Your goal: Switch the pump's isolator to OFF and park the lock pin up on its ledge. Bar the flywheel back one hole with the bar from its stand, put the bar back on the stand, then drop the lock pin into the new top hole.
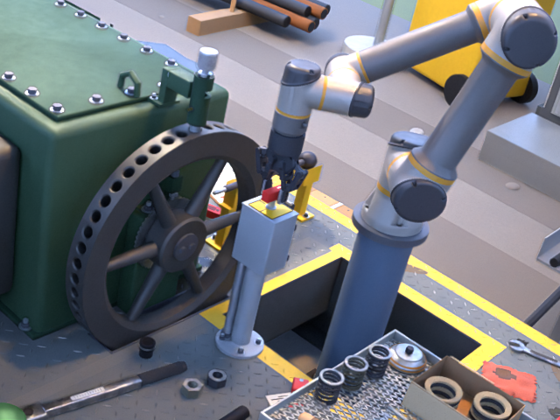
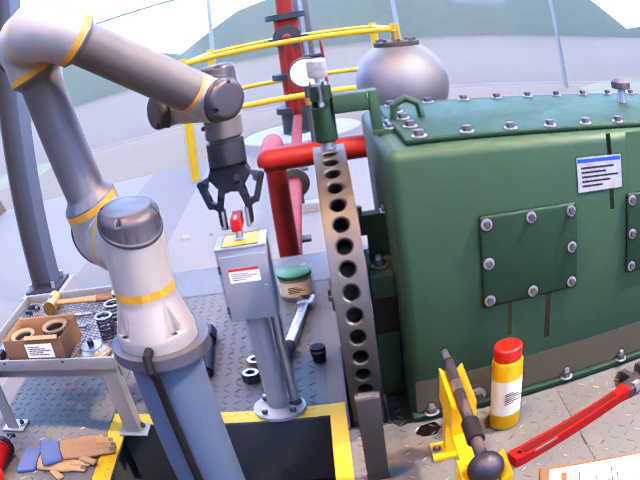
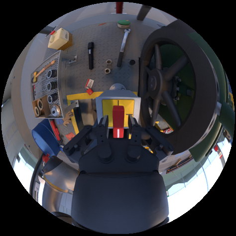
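Note:
The isolator's red handle (image 3: 118, 121) stands on the yellow top plate of the grey switch box (image 1: 264, 235) on its post beside the flywheel (image 1: 158, 226). My gripper (image 2: 236, 223) hangs straight down over the box, open and holding nothing, with its fingers on either side of the handle. The lock pin (image 1: 206, 63), with a silver knob, sits in the green bracket above the flywheel's top hole. The bar (image 2: 462, 408), with a black ball end, rests on its yellow stand (image 2: 450, 413) by the pump's base.
The green pump housing (image 2: 506, 232) fills the space behind the flywheel. A tray of springs and a box of rings (image 1: 398, 384) stand by the arm's base. A wrench (image 1: 104, 391), nuts (image 1: 203, 383) and a red pipe wrench (image 2: 574, 418) lie on the floor plates.

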Tool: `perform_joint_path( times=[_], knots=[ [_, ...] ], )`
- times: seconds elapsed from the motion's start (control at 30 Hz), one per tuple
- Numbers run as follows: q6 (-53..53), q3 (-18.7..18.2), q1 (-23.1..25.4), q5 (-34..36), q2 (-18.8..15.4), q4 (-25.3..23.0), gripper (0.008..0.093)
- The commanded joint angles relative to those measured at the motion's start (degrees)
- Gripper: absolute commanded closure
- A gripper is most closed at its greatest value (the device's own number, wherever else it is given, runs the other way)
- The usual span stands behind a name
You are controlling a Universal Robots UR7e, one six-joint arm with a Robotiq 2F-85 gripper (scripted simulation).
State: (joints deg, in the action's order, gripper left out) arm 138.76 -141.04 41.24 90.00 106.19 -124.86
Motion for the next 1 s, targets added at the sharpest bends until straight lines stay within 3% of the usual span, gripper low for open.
perform_joint_path(
  times=[0.0, 0.2, 0.87, 0.97],
  knots=[
    [0.0, 0.02, 0.0, 0.0, 0.01, -0.03, 0.0534],
    [0.0, 0.02, 0.0, 0.0, 0.01, -0.03, 0.0534],
    [0.0, 0.02, 0.0, 0.0, 0.01, -0.03, 0.0929],
    [0.0, 0.02, 0.0, 0.0, 0.01, -0.03, 0.0934]
  ],
)
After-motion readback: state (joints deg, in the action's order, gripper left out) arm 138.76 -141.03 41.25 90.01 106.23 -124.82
